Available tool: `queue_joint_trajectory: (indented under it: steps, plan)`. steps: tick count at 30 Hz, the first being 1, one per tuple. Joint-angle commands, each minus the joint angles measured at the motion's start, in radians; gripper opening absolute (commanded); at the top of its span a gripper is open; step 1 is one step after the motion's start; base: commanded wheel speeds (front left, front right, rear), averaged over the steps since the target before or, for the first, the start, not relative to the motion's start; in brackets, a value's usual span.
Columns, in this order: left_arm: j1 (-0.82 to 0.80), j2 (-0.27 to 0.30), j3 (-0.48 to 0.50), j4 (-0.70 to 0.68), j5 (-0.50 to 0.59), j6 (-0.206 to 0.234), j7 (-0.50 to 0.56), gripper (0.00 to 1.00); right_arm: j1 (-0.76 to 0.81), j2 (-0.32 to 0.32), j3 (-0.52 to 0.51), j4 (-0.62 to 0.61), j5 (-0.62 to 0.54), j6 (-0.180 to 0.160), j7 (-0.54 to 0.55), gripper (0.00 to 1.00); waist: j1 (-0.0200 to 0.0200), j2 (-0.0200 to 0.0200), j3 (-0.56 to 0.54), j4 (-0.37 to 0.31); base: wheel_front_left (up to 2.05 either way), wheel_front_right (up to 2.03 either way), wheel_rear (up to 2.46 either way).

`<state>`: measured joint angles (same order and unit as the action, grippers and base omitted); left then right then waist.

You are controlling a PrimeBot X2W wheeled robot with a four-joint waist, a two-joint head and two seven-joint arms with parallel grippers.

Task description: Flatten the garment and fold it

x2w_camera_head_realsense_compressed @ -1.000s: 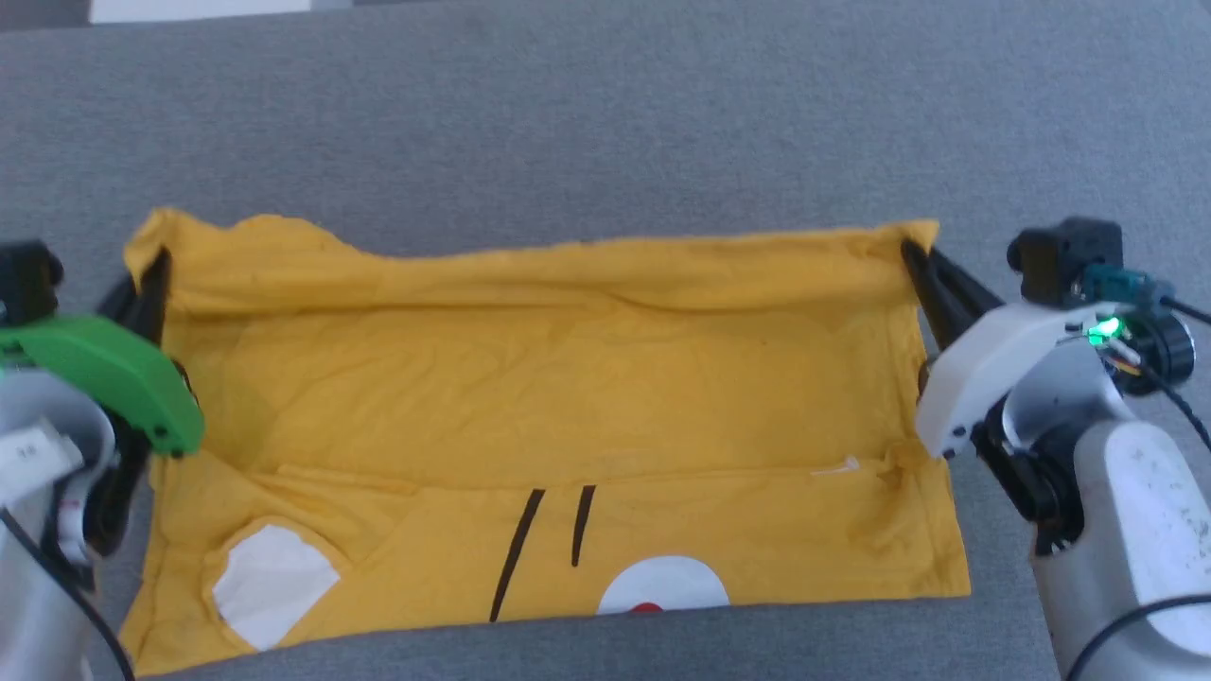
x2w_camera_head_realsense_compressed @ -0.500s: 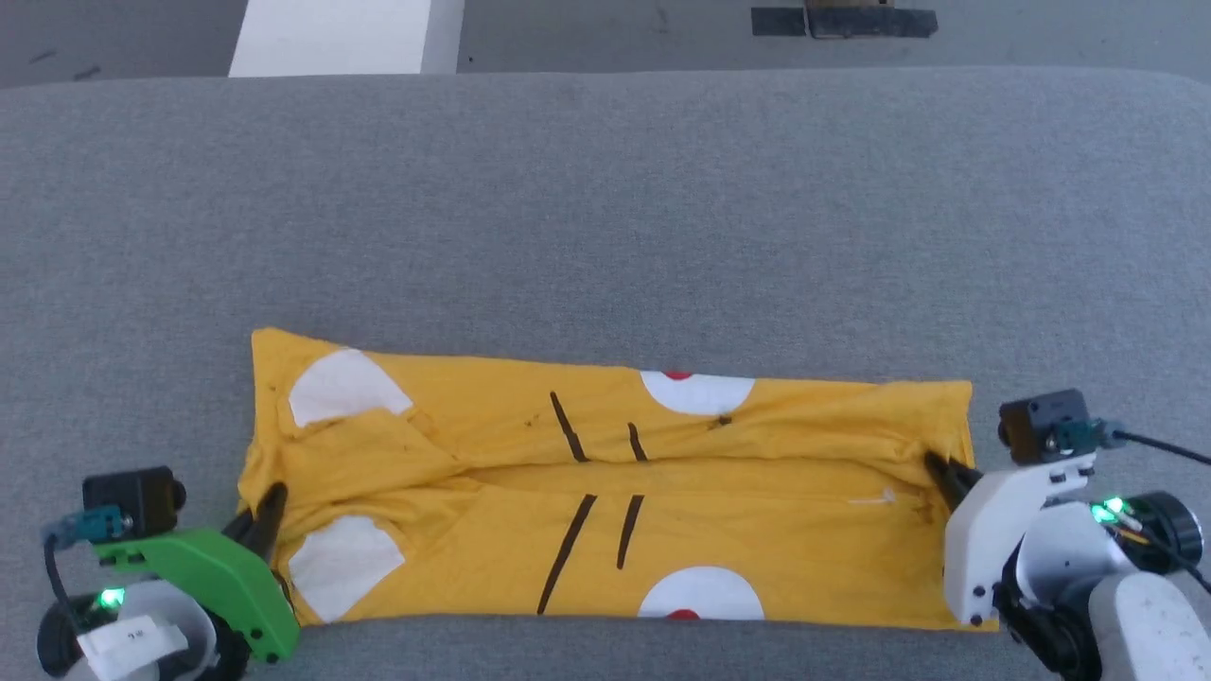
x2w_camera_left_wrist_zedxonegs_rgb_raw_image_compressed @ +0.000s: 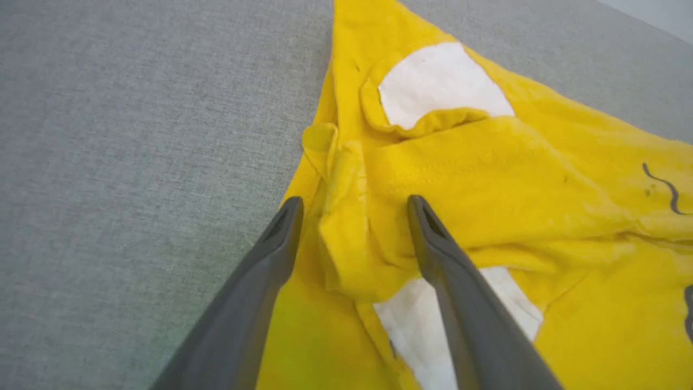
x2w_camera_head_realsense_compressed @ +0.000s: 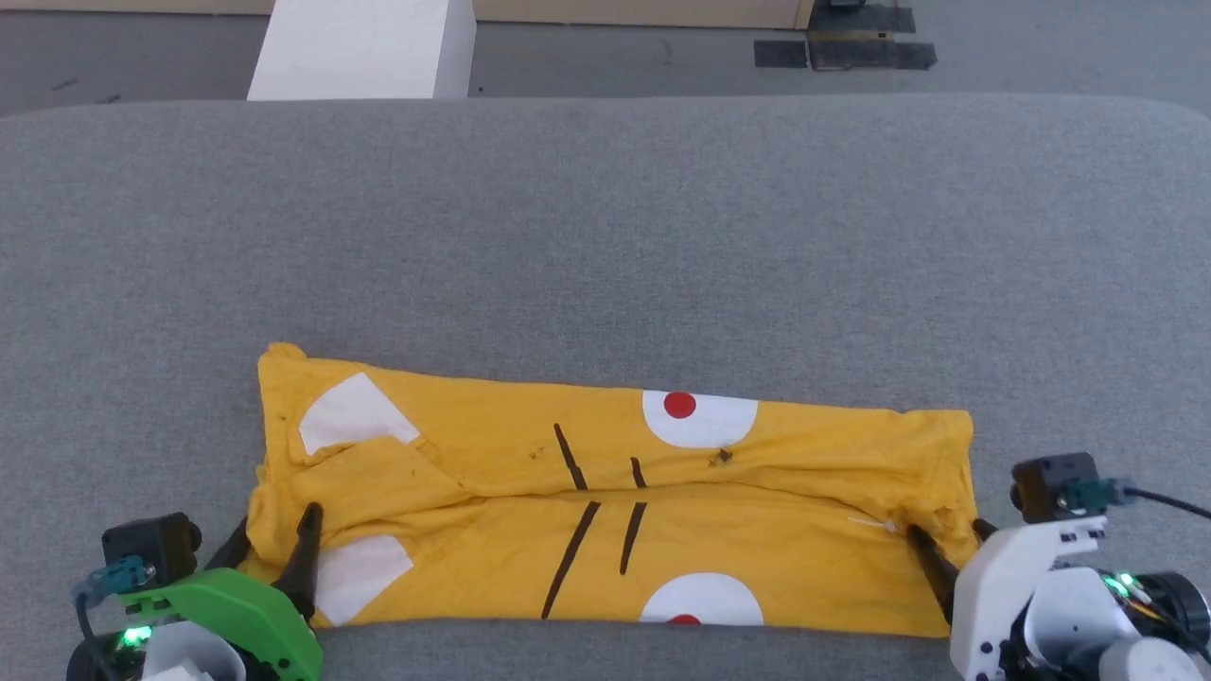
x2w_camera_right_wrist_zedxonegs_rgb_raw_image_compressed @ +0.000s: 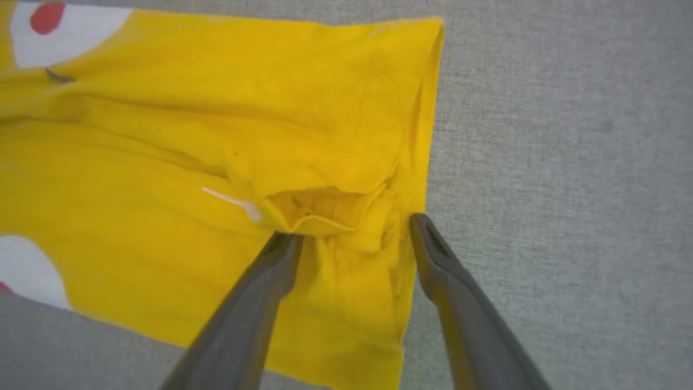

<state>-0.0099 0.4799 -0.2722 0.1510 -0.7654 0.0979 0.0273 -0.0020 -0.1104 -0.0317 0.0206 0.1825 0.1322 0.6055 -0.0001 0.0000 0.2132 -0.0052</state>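
Observation:
The garment (x2w_camera_head_realsense_compressed: pixel 605 501), a bright yellow T-shirt with white patches, red dots and black stripes, lies folded into a long band on the grey surface. My left gripper (x2w_camera_head_realsense_compressed: pixel 272 541) stands open at its left end, fingers straddling a bunched fold (x2w_camera_left_wrist_zedxonegs_rgb_raw_image_compressed: pixel 346 238). At the right end my right gripper (x2w_camera_head_realsense_compressed: pixel 946 544) is open too, its fingers either side of the rumpled corner (x2w_camera_right_wrist_zedxonegs_rgb_raw_image_compressed: pixel 335 216). Neither grips the cloth.
The grey padded surface (x2w_camera_head_realsense_compressed: pixel 605 236) stretches wide behind the garment, its far edge near the top of the head view. Beyond it stand a white block (x2w_camera_head_realsense_compressed: pixel 364 47) and dark tape marks (x2w_camera_head_realsense_compressed: pixel 842 47) on the floor.
Both grippers have opened and let go of the garment's ends. The lifted edge has come down toward me, leaving the shirt folded in a band. The head camera has tilted up too.

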Motion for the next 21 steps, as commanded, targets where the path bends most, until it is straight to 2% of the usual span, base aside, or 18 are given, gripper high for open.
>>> queue_joint_trajectory:
  steps: [1, 7, 13, 18, 21]
  plan:
    - [0.002, -0.022, 0.002, -0.02, 0.043, 0.006, -0.09, 1.0, 0.05, 0.031, -0.035, -0.059, 0.016, -0.002, -0.056, 1.0, 0.0001, 0.0, -0.024, 0.005, 0.0, 0.0, 0.0]
    - [-0.048, -0.05, -0.004, -0.022, 0.14, 0.007, -0.251, 1.0, 0.076, 0.057, -0.075, -0.126, 0.03, -0.002, -0.234, 1.0, 0.0001, 0.0, -0.042, 0.011, 0.0, 0.0, 0.0]
    - [-0.131, -0.083, 0.016, -0.012, 0.257, 0.001, -0.288, 1.0, 0.068, 0.06, -0.115, -0.077, 0.104, -0.002, -0.366, 1.0, 0.0001, 0.0, -0.055, 0.011, 0.0, 0.0, 0.0]
    - [-0.178, -0.126, 0.053, -0.016, 0.347, -0.005, -0.289, 1.0, 0.031, 0.06, -0.133, 0.022, 0.183, -0.002, -0.365, 1.0, 0.0001, 0.0, -0.059, 0.003, 0.0, 0.0, 0.0]
    - [-0.194, -0.151, 0.078, -0.01, 0.387, -0.017, -0.289, 1.0, -0.011, 0.06, -0.131, 0.091, 0.177, -0.002, -0.337, 1.0, 0.0001, 0.0, -0.062, -0.002, 0.0, 0.0, 0.0]
